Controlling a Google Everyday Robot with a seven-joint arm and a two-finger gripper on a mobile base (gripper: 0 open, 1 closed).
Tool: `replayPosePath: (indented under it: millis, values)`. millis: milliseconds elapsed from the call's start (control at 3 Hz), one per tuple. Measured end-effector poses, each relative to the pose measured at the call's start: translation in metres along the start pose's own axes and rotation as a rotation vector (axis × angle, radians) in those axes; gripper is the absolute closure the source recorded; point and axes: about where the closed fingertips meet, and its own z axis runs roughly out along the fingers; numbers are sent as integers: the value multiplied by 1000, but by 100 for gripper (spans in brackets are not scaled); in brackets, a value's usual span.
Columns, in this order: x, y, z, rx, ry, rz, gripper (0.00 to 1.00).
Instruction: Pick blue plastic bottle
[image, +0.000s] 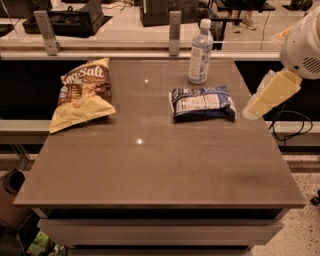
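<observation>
The blue plastic bottle stands upright at the far edge of the brown table, right of centre. It is clear with a white cap and a pale blue-white label. My gripper hangs at the table's right edge, at the end of the white arm coming in from the upper right. It is well to the right of the bottle and nearer the camera, touching nothing.
A flat blue-white snack packet lies just in front of the bottle. A yellow and brown chip bag lies at the left. A glass rail with metal posts runs behind the table. Cables hang at the right.
</observation>
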Motion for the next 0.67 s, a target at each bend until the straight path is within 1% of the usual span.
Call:
replayPosePath:
  millis: [333,667]
  values:
    - [-4,-31,24,89,-97,73,0]
    - [-14,-65,48,149,-205,139,0]
